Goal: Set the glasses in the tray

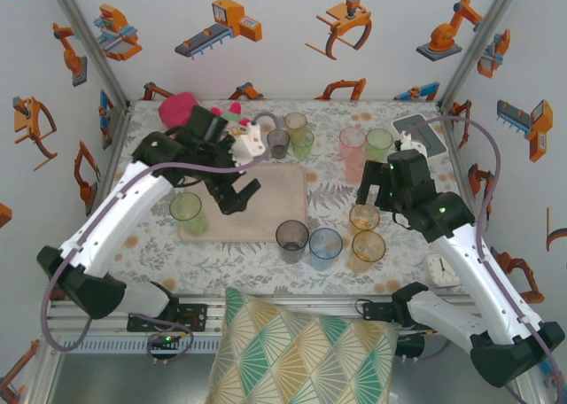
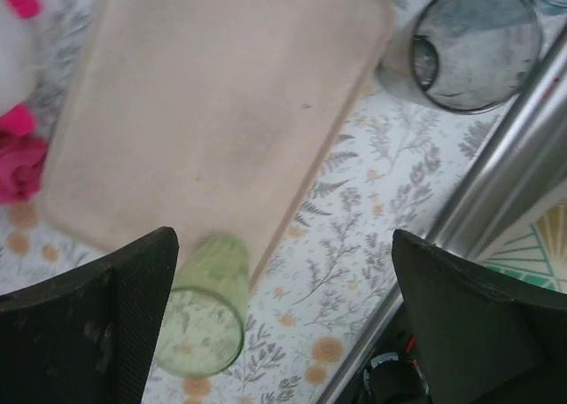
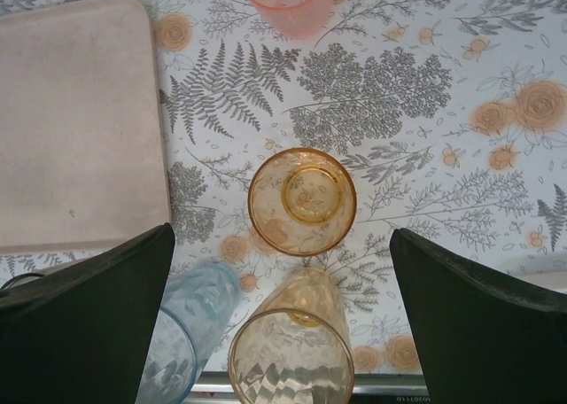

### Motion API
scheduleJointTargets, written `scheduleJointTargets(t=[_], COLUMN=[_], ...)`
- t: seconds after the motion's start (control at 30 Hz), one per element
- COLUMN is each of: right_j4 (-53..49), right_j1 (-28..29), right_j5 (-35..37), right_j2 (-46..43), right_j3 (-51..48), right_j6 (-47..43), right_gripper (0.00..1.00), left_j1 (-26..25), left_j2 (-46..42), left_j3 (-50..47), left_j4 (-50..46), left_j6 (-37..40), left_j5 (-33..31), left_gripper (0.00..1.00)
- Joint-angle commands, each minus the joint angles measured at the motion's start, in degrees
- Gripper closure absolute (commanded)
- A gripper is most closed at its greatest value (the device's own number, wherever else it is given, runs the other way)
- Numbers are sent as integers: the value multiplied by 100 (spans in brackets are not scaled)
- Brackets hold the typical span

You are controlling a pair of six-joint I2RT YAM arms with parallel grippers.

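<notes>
The beige-pink tray (image 1: 261, 205) lies left of centre. A green glass (image 1: 188, 212) stands upright at its near left corner, also seen as the green glass (image 2: 202, 308) in the tray (image 2: 221, 103). My left gripper (image 1: 237, 194) hangs open above the tray, empty, with the green glass next to its left finger (image 2: 97, 324). My right gripper (image 1: 370, 197) is open over two amber glasses (image 3: 302, 200) (image 3: 297, 342), holding nothing. A grey glass (image 1: 291, 238) and a blue glass (image 1: 325, 247) stand by the tray's near right corner. Pink (image 1: 352, 147) and green (image 1: 379, 143) glasses stand further back.
Three more glasses (image 1: 292, 136) cluster behind the tray. A rolled pink towel (image 1: 180, 110) lies at the back left, a grey-and-white box (image 1: 416, 129) at the back right. A patterned cushion (image 1: 292, 351) rests on the near edge. A small white object (image 1: 440, 267) lies beside my right arm.
</notes>
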Motion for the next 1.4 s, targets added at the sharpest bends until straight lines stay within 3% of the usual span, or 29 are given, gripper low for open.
scheduleJointTargets(t=[0.0, 0.63, 1.03, 1.37], right_j4=[-482, -650, -575, -599], right_j1=[-99, -179, -193, -193], right_j5=[246, 73, 2, -2], right_j2=[40, -466, -542, -612], right_j3=[274, 133, -40, -64], right_j6=[256, 502, 586, 621], right_gripper=[2, 2, 2, 2], left_j1=[-390, -1377, -1538, -1542], left_j2=[201, 1273, 1507, 1562], left_j3=[-109, -499, -590, -828], left_j4=[-96, 1043, 1299, 1508], left_j6=[-250, -1174, -1253, -1396], left_j5=[354, 340, 299, 210], left_gripper=[0, 5, 14, 28])
